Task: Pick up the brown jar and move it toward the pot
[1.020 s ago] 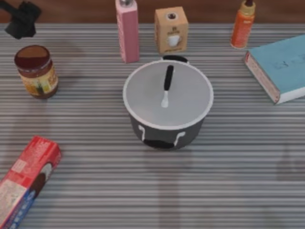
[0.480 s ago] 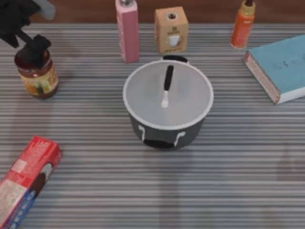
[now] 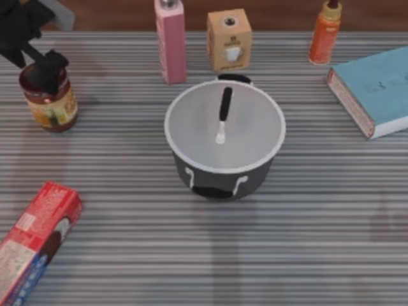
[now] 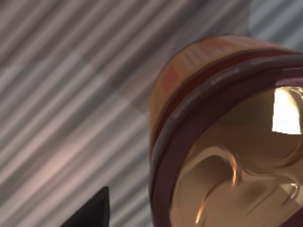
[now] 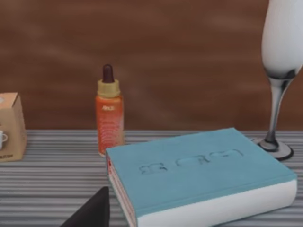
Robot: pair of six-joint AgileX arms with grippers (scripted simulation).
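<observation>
The brown jar [image 3: 52, 107], with its orange-yellow label, stands upright at the table's far left. My left gripper [image 3: 38, 64] is down over its dark lid, open, one finger on each side of the lid. In the left wrist view the lid [image 4: 236, 156] fills the lower right of the picture, and one black fingertip [image 4: 92, 213] stands a little apart from its rim. The other finger is hidden. The dark grey pot [image 3: 224, 172] with its grey lid [image 3: 255, 127] and bar handle sits at the table's middle. My right arm is out of the top view; one of its fingertips [image 5: 94, 210] shows in the right wrist view.
A pink carton [image 3: 171, 44], a tan box [image 3: 229, 39] and an orange dropper bottle [image 3: 325, 33] line the back edge. A blue book [image 3: 376, 89] lies at the right, a red box [image 3: 35, 239] at the front left. A wine glass [image 5: 283, 56] stands behind the book.
My left gripper came down from the back left corner onto the brown jar's lid. Over the last half second it has barely moved. The jar has stayed in place.
</observation>
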